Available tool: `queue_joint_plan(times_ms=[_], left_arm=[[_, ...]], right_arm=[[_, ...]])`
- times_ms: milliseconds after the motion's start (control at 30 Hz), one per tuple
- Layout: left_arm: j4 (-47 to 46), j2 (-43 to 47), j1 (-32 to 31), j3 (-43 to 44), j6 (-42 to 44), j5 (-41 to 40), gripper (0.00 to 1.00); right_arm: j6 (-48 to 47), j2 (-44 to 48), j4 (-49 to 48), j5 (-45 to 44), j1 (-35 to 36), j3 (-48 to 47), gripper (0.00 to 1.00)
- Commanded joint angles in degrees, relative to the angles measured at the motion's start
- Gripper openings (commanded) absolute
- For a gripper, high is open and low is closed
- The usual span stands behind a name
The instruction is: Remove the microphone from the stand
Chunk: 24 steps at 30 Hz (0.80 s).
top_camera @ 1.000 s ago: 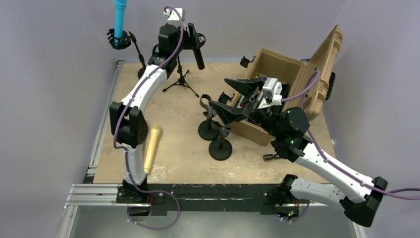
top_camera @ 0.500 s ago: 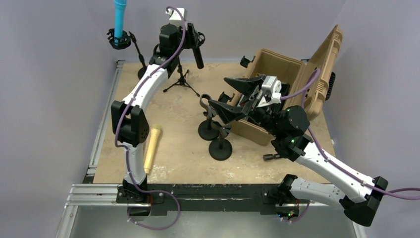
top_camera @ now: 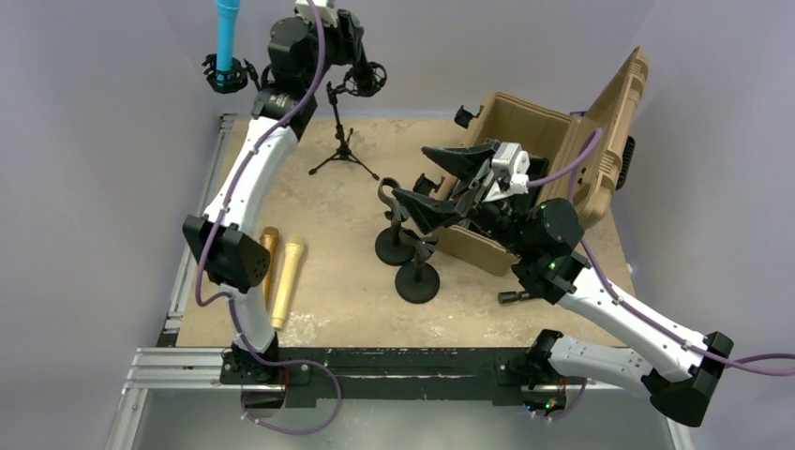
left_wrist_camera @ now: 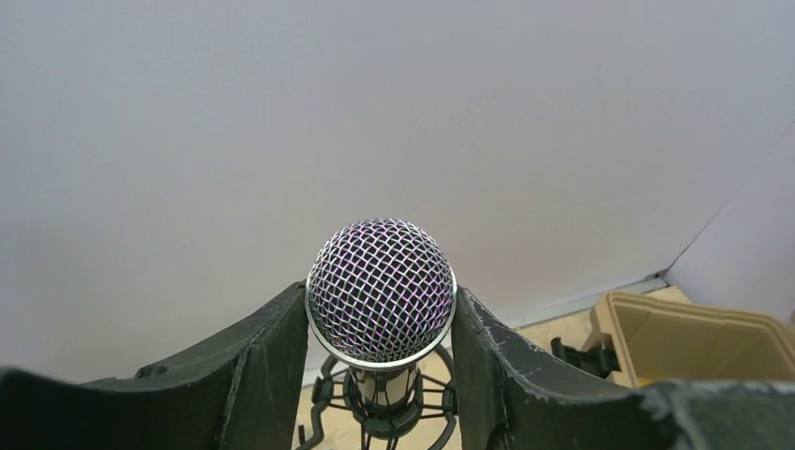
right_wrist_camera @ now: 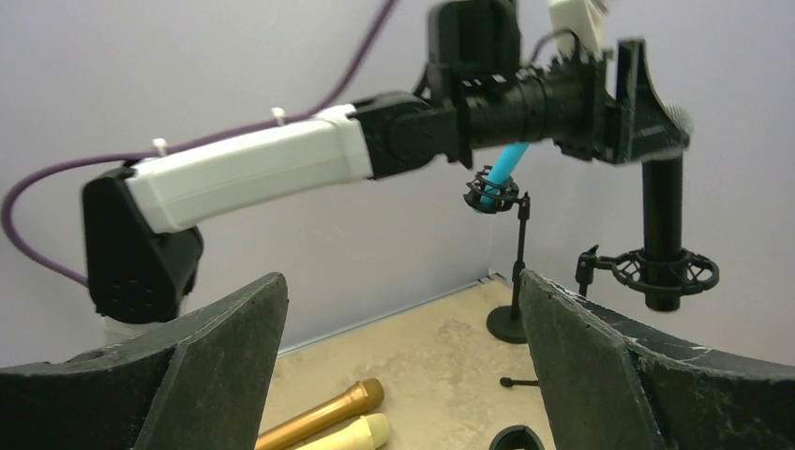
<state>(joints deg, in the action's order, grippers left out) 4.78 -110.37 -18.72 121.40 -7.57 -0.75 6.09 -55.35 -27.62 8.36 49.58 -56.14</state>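
Mic (left_wrist_camera: 381, 289) is pinched at the head by left gripper (left_wrist_camera: 379, 323) for a straight pull outta the mount (right_wrist_camera: 664, 272) (tail's inside the ring); right gripper (right_wrist_camera: 401, 366) is spread wide, empty.

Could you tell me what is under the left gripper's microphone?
A black shock mount rings the lower end of the microphone, whose tip pokes out below. In this wrist view a finger of the right gripper hides whatever lies beneath.
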Motion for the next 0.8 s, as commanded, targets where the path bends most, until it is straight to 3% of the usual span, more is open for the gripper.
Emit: queue_joint_plan(times_ms=[0,300,600,767], left_arm=[[-0.48,12.50,0.13,1.35,2.69,-2.11,0.00],[1.12,30.67,0.12,-10.74,3.30,-6.06,0.00],[16.15,45.35,0.09,-31.46,-4.73,-7.29,0.00],[31.39,48.74,0.09,-39.74,-4.54,-5.02,0.00]], right_arm=[[0.77,1.77,-1.31,-0.38,-0.08,-1.82,0.91],[1.79,3.39,-4.44,0.43,-0.10,1.29,0.91],[1.17,4.28,-5.32,0.60,-0.10,2.15,0.91],[1.04,4.93,-5.58,0.85,-0.10,3.09,0.91]])
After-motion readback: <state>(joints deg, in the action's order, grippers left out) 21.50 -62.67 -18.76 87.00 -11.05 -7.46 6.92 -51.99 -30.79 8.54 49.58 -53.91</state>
